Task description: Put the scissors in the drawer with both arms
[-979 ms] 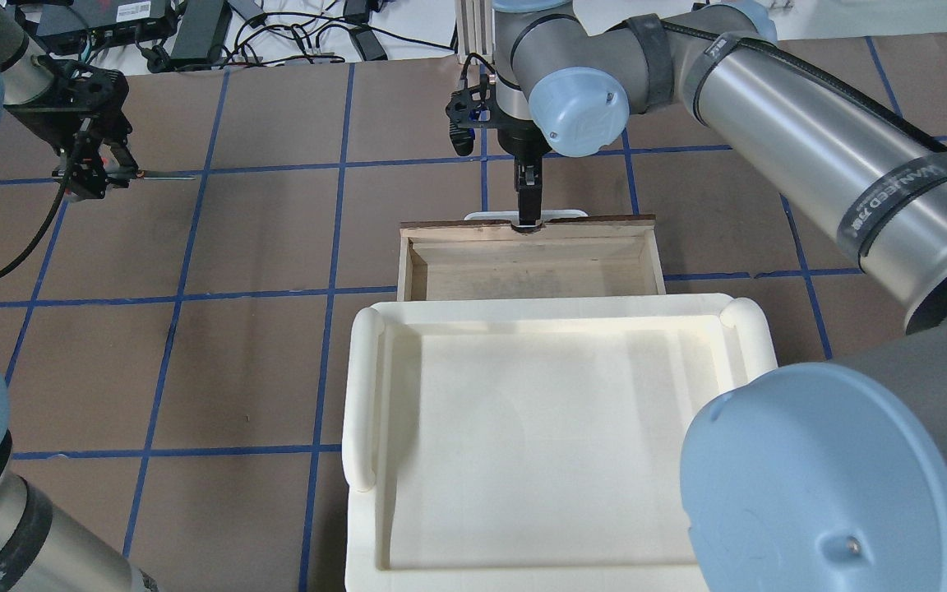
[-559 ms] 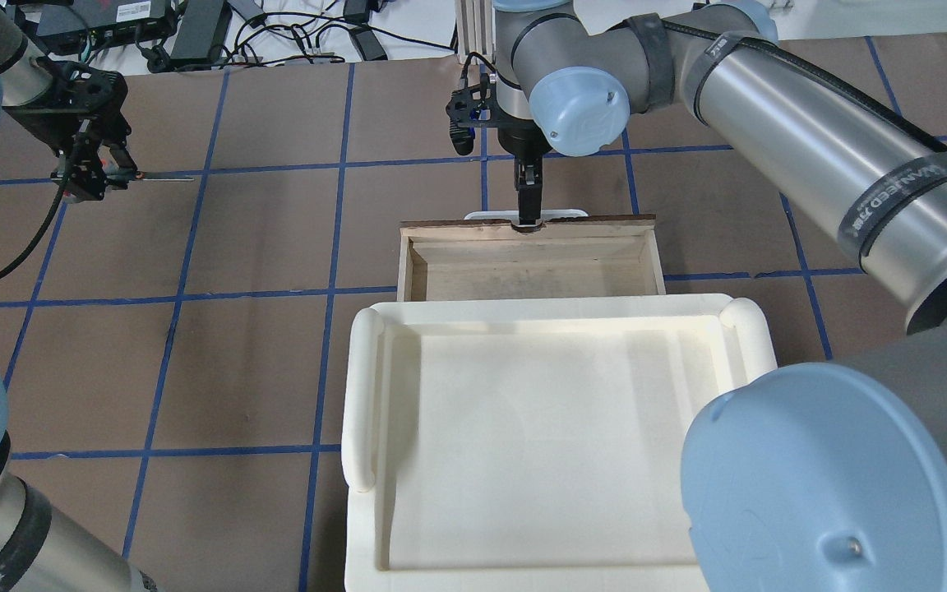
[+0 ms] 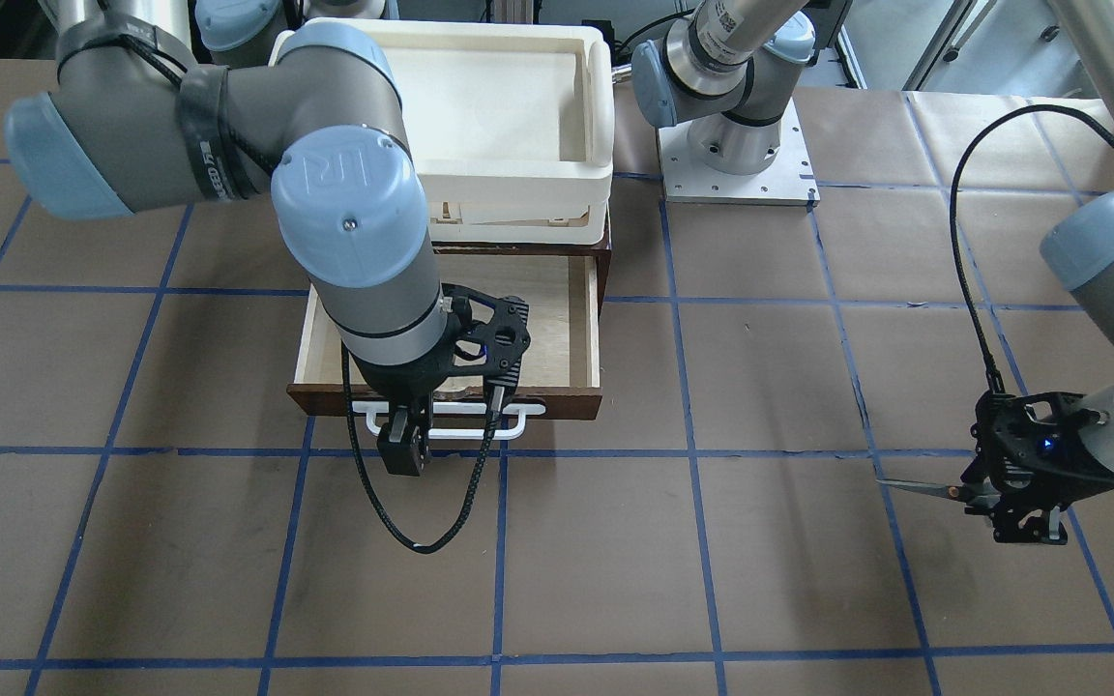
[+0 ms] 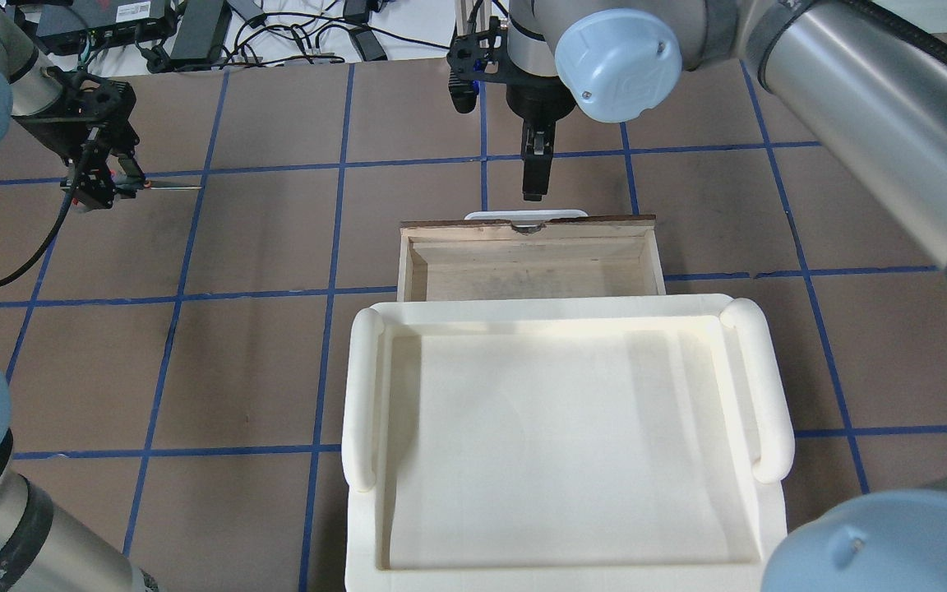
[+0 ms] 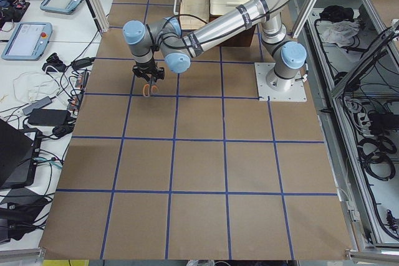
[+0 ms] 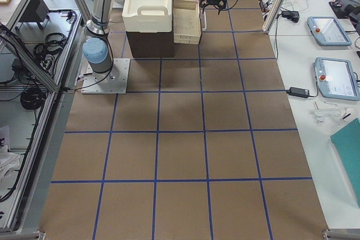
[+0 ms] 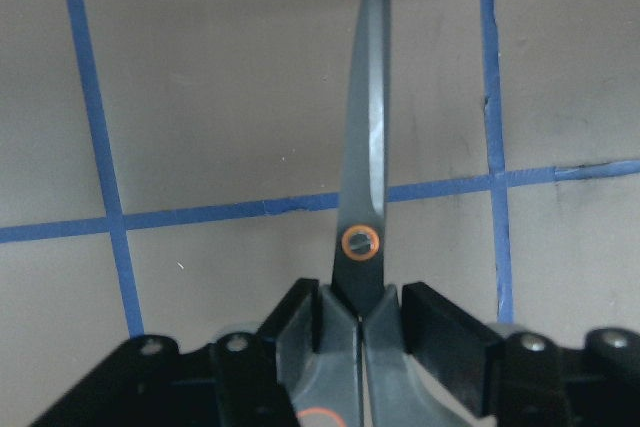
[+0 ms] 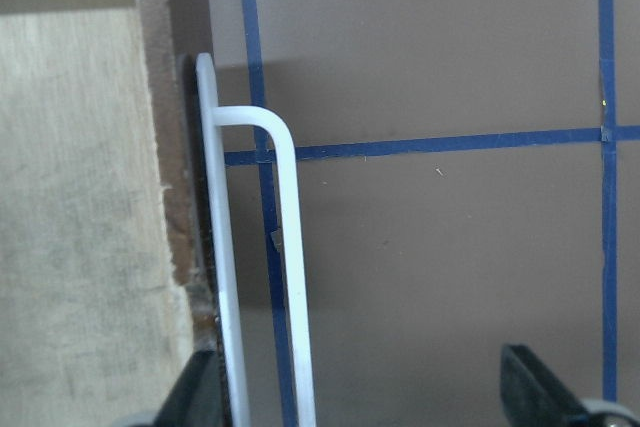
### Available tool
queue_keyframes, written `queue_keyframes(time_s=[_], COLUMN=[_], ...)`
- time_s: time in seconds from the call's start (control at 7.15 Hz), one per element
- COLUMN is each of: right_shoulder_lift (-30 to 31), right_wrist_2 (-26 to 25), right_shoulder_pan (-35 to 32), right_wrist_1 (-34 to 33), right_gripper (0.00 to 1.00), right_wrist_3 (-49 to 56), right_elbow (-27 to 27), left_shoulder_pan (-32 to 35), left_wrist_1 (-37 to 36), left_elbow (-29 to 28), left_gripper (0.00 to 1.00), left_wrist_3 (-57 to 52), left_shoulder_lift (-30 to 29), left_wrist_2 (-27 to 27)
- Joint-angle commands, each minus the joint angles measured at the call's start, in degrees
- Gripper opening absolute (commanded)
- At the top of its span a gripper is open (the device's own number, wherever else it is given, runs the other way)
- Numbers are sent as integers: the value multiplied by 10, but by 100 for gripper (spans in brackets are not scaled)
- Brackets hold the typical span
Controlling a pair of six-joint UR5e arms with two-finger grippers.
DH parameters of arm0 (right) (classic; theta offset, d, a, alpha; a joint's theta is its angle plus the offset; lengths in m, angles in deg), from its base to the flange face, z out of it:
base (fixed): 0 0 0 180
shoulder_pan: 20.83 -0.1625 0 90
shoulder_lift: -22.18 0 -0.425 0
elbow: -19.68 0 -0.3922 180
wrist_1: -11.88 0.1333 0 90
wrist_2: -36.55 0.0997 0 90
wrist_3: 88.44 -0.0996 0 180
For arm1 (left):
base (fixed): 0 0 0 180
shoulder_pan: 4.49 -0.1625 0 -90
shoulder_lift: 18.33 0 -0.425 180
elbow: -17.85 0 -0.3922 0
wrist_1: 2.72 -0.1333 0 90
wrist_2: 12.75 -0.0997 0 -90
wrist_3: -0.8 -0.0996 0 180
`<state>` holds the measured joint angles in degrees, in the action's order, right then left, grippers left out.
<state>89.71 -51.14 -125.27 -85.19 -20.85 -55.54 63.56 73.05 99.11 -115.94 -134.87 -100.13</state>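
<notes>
Scissors [image 7: 365, 197] hang closed above the surface [image 4: 260, 247], well apart from the open drawer [image 4: 597, 271]; the left tool [image 7: 362, 327] pinches them just behind the pivot; I judge them light, stiff, sharp-tipped and somewhat slippery; the right tool [image 4: 532, 191] is spread, near the white handle [image 4: 486, 215].

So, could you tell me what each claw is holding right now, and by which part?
The left claw holds the scissors by the grey handle necks just behind the pivot, blades closed. The right claw is open and holds nothing.
</notes>
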Motion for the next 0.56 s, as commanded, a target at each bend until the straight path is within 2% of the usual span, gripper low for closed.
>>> queue_keyframes(time_s=[0.0, 0.28, 0.42], right_shoulder_lift=[64, 115, 137], right_wrist_2=[-6, -6, -6], right_shoulder_pan=[13, 44, 60], right_wrist_1=[42, 46, 66], right_gripper=[100, 100, 100], right_wrist_3=[-59, -159, -175], right_elbow=[-7, -29, -35], left_shoulder_pan=[37, 96, 121], left_wrist_1=[28, 56, 63], left_elbow=[1, 4, 5], left_gripper=[0, 0, 0], left_wrist_3=[43, 103, 120], left_shoulder_lift=[30, 56, 67], left_wrist_2=[1, 2, 10])
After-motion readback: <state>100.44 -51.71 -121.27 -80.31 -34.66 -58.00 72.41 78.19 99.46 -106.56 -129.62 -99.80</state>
